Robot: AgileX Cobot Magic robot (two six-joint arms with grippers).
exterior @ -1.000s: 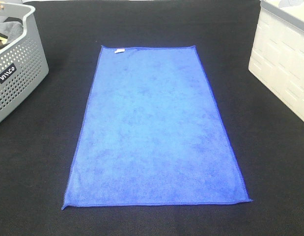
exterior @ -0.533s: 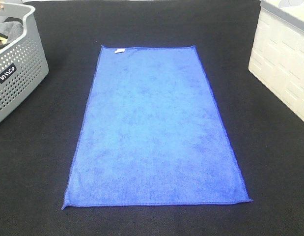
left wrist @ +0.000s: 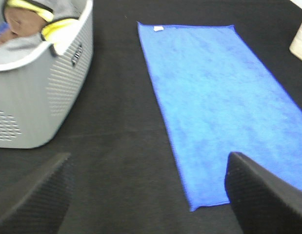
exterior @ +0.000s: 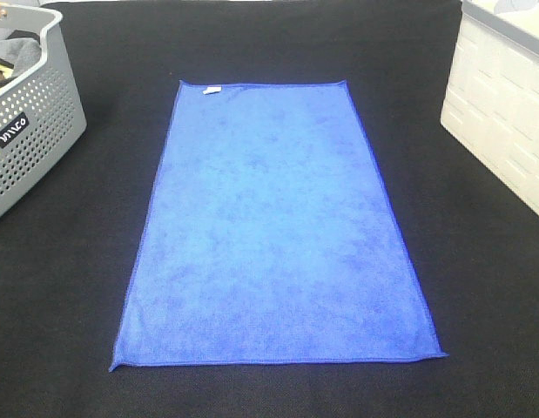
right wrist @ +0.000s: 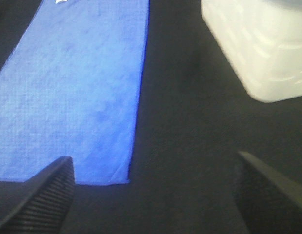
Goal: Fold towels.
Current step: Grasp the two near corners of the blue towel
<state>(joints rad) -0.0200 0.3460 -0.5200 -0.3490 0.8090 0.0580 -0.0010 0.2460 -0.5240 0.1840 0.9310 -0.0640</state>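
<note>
The royal-blue towel (exterior: 273,226) lies flat and unfolded on the black table, with its white tag (exterior: 212,89) at the far left corner. It also shows in the left wrist view (left wrist: 224,107) and the right wrist view (right wrist: 72,92). Neither gripper appears in the exterior high view. My left gripper (left wrist: 151,195) is open and empty above the table near the towel's near left corner. My right gripper (right wrist: 153,195) is open and empty near the towel's near right corner. Neither touches the towel.
A perforated grey basket (exterior: 30,131) holding grey and yellow cloth stands at the far left; it also shows in the left wrist view (left wrist: 43,97). A white crate (exterior: 504,113) stands at the far right, also seen in the right wrist view (right wrist: 258,48).
</note>
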